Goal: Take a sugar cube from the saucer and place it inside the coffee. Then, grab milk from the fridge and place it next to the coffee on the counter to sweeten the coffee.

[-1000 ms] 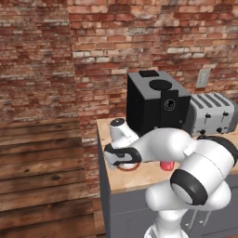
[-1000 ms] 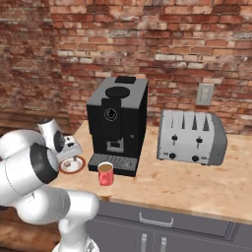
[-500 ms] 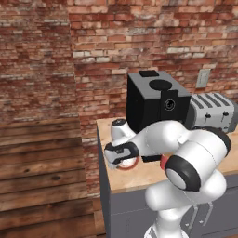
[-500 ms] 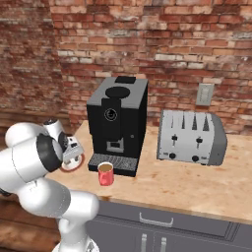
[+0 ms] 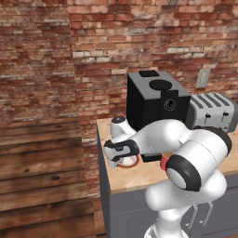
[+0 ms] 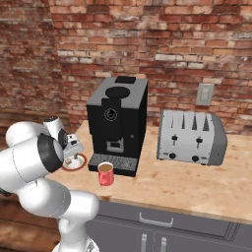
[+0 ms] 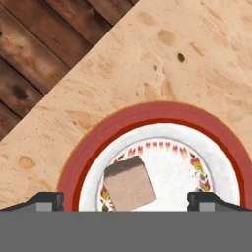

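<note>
The white arm's jaws [image 7: 126, 201] stand wide open, hanging over the small round white saucer with a red-brown rim [image 7: 162, 115] and gripping nothing. In the hand view the two dark fingertips [image 7: 47, 201] rise at either side of the saucer's white centre, and the tiny pinkish-brown sugar cube [image 7: 129, 183] lies on the saucer between them, nearer one tip than the other; whether either tip touches it cannot be told. A ring of small red and green marks runs round the saucer's inner field.

The saucer [image 6: 75, 162] sits on the light wood-grain worktop [image 6: 197, 182], just beside the front corner of the big black coffee machine [image 6: 118, 123], on the side away from the toaster. The small red mug with brown coffee [image 6: 105, 173] stands directly in front of that machine's drip tray, near the saucer but apart from it. A silver four-slot toaster [image 6: 191, 137] stands on the machine's other side, well apart from the saucer.

In the left base view the hand [image 5: 122, 149] hangs over the saucer [image 5: 131, 162] near the worktop's end, with the machine [image 5: 155, 100] behind it against the brick wall [image 5: 93, 46].
</note>
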You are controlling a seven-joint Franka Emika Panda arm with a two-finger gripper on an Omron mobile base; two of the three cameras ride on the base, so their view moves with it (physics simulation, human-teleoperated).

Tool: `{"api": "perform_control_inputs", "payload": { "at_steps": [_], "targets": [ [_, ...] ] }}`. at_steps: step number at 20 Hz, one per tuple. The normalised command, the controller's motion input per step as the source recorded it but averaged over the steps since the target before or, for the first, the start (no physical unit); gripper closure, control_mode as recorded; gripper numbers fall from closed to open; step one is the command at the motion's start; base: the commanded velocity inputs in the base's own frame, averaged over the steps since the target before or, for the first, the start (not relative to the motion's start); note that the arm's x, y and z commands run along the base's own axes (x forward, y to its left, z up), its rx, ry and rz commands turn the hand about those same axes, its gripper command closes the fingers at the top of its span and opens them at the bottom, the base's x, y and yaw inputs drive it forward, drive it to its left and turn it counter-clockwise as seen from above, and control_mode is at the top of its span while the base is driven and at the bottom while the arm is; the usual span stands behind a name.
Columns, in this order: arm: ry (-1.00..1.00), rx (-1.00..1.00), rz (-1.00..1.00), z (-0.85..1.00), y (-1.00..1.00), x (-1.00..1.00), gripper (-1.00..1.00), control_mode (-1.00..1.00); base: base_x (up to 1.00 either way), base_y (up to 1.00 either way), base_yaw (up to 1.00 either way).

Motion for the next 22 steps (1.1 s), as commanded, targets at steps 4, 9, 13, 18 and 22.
{"api": "perform_control_inputs", "payload": {
  "at_steps": [4, 9, 13, 18, 22],
  "targets": [
    [0.0, 0.01, 0.02, -0.17, 0.05, 0.0, -1.0, -1.0, 0.0, 0.0, 0.0],
    [0.03, 0.0, 0.01, -0.41, 0.0, 0.01, -1.0, -1.0, 0.0, 0.0, 0.0],
    [0.09, 0.0, 0.01, -0.38, 0.01, 0.05, -1.0, -1.0, 0.0, 0.0, 0.0],
    [0.03, 0.0, 0.03, -0.18, 0.03, 0.0, 1.0, -1.0, 0.0, 0.0, 0.0],
    [0.0, 0.01, 0.04, 0.0, 0.09, 0.0, 1.0, -1.0, 0.0, 0.0, 0.0]
  ]
}}
